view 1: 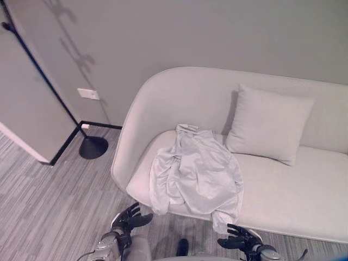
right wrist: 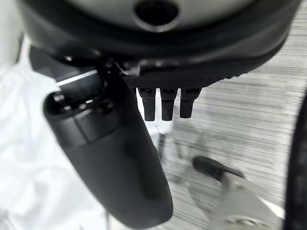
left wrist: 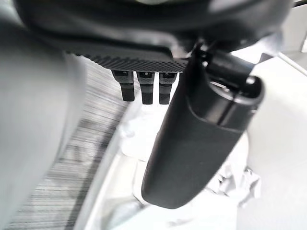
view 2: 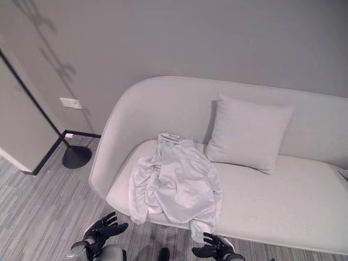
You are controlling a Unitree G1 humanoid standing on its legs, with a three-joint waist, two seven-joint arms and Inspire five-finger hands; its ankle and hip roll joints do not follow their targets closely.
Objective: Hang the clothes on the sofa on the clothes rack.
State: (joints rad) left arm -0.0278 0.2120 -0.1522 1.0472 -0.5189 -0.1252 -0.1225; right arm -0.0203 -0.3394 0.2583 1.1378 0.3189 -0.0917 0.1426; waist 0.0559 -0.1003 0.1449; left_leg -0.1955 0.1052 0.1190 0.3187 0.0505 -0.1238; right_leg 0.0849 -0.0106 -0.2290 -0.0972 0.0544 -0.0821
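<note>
Fingers (view 1: 142, 219) of both hands spread, holding nothing.

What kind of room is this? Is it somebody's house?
Probably a living room or lounge, though I can't tell whose. A pale sofa with a cushion stands against a grey wall, a light garment lies crumpled on its seat, and a black stand rests on striped carpet.

You see the shirt (view 1: 196, 174) on the sofa (view 1: 304, 201), left of the pillow (view 1: 269, 124); the rack base (view 1: 93, 147) stands on the floor further left.
</note>
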